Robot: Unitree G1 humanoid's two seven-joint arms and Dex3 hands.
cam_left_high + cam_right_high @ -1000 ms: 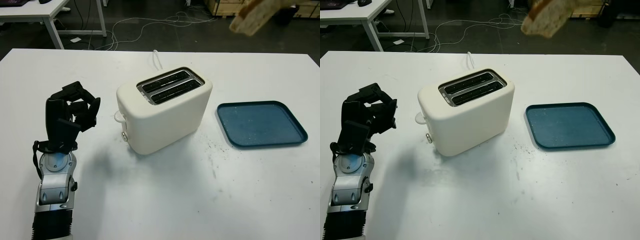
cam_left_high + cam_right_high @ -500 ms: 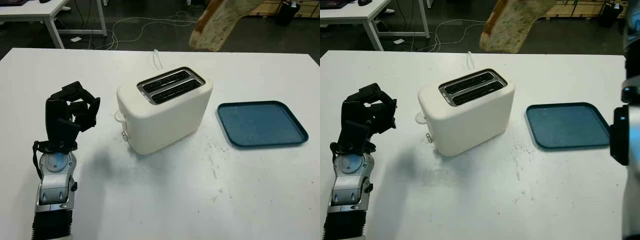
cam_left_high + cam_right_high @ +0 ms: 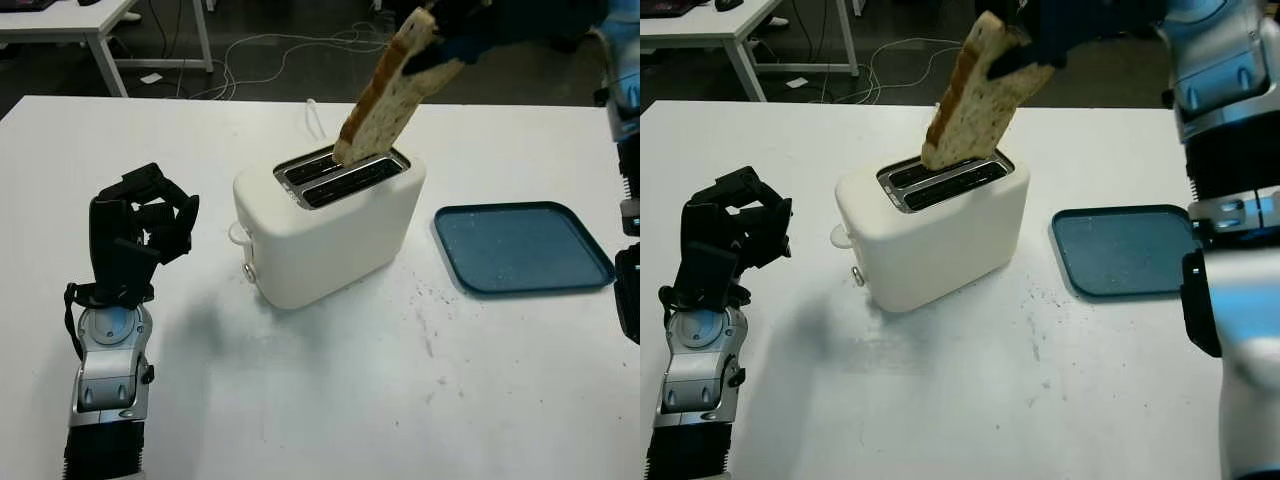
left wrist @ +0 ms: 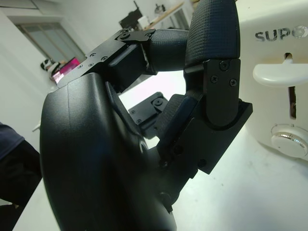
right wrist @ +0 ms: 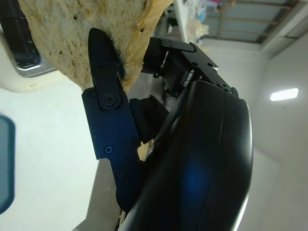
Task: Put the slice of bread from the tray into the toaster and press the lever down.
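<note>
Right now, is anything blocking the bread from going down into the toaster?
Nothing visible is. The right hand holds the slice of bread tilted, its lower end at the rear slot of the toaster. Both slots look open. The left hand is off to the toaster's side, by the lever.

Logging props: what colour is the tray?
Dark blue tray, lying beside the toaster; the left eye view shows it best.

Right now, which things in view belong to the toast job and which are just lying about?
Part of the job:
slice of bread, tilted over the far slot, held by the right robot hand
toaster
lever, still up
blue tray

Just lying about:
left robot hand, curled, idle left of the toaster
crumbs on the table
floor cables
</note>
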